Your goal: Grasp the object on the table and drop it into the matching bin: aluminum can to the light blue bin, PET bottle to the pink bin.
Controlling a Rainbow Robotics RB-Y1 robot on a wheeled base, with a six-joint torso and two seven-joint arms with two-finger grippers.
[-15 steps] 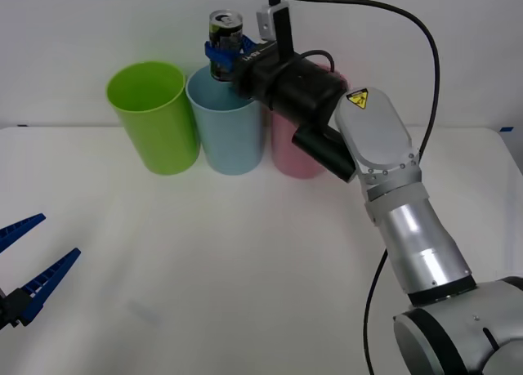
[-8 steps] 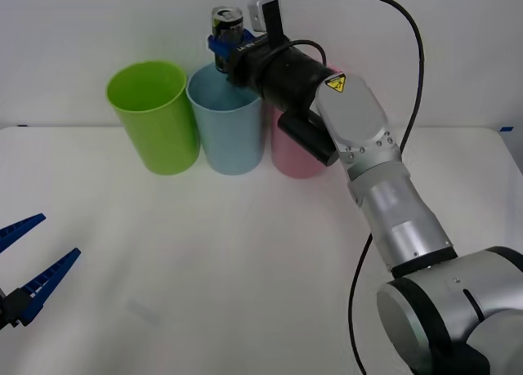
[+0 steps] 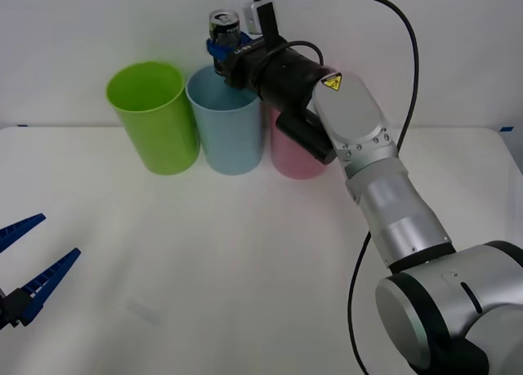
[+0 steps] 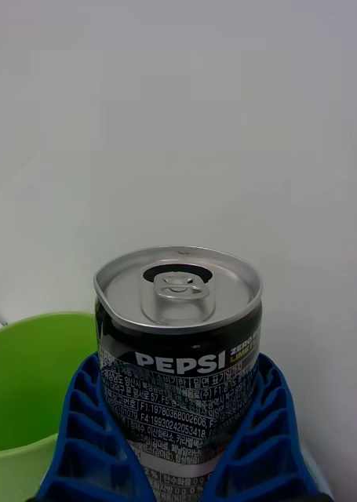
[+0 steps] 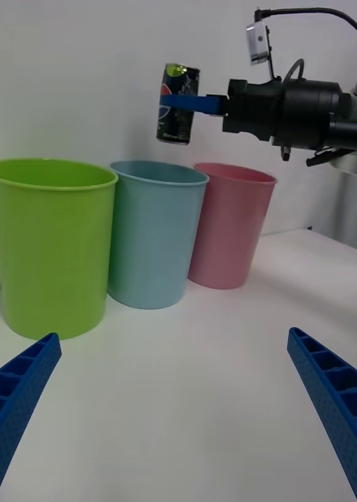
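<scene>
My right gripper [image 3: 222, 50] is shut on the aluminum can [image 3: 224, 29], a small can with a silver top and a dark label. It holds the can upright in the air just above the rim of the light blue bin [image 3: 230, 130]. The right wrist view shows the can [image 4: 179, 345] clamped between the blue ribbed fingers [image 4: 92, 431]. From the left wrist view the can [image 5: 177, 103] hangs above the light blue bin [image 5: 156, 233], with the pink bin [image 5: 229, 223] beside it. The pink bin [image 3: 298, 154] is partly hidden behind my right arm. My left gripper [image 3: 24, 269] is held open in the air at the table's left.
A lime green bin [image 3: 154, 118] stands to the left of the light blue one, touching or nearly touching it. The three bins form a row at the back of the white table [image 3: 245, 269]. A black cable [image 3: 409, 56] arcs over my right arm.
The right arm has swung the can slightly left and further back over the light blue bin. The left gripper has not moved.
</scene>
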